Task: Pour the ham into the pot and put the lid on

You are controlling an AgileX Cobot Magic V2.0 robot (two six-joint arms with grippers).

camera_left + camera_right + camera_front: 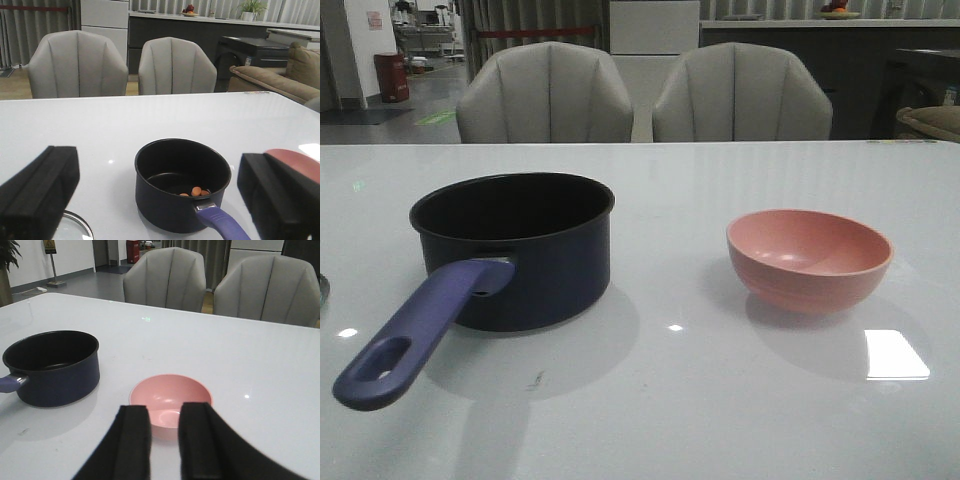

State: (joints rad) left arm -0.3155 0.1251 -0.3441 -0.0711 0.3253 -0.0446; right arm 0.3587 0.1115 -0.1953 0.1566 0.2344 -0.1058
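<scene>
Ham [196,191] already lies inside the pot [515,250], so the rigid, likely slippery glass lid [75,226] (beside the pot) wants its knob gripped; left claw [160,192] released, right claw [165,440] nearly clenched, empty.

A dark navy straight-sided saucepan [515,250] stands on the left of the glossy white counter [660,400], its long purple-blue handle [415,335] pointing toward the near left. Small orange-pink ham pieces [196,191] lie inside it. A salmon-pink round bowl [809,258] sits well apart to its right. Two grey padded chairs [545,95] stand behind the counter.
</scene>
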